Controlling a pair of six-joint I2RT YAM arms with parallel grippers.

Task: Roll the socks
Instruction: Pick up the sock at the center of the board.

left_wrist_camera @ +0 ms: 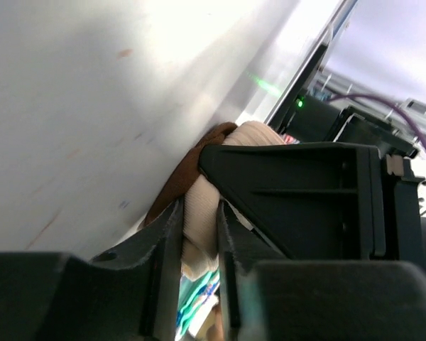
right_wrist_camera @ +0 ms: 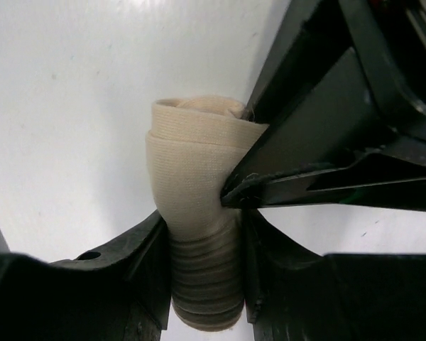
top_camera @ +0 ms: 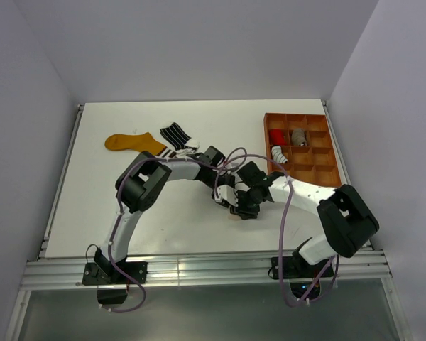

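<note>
Left gripper (left_wrist_camera: 199, 238): seen from the left wrist, its jaws stand narrow, pinching the cream sock (left_wrist_camera: 201, 206), whose fabric fills the slot between the two fingers.
Sock, left wrist: it is bunched on the white table (left_wrist_camera: 92, 106), with a brown patch showing on its far side.
In the way, left wrist: a black housing (left_wrist_camera: 305, 192) fills the right half, lies against the sock and hides whatever is behind it.
Right gripper (right_wrist_camera: 204, 284): seen from the right wrist, its jaws are also narrow, squeezing the ribbed lower end of the same sock, which is wound into a tight roll.
Crowding, right wrist: one of the left gripper's fingers (right_wrist_camera: 305, 167) reaches in from the right, its tip pressed into the roll's side.
Top view, arms: both grippers meet near the table's middle and cover the sock almost entirely.
Mustard sock (top_camera: 131, 143): flat at far left, well apart from the grippers.
Black striped sock (top_camera: 176, 135): just right of the mustard one.
White striped sock (top_camera: 189, 149): beside it, close to the left arm.
Tray (top_camera: 319, 174): orange-brown, at far right.
Red roll (top_camera: 275, 136): left column.
Grey roll (top_camera: 298, 136): middle column.
White striped roll (top_camera: 278, 155): left edge, nearer than the red.
</note>
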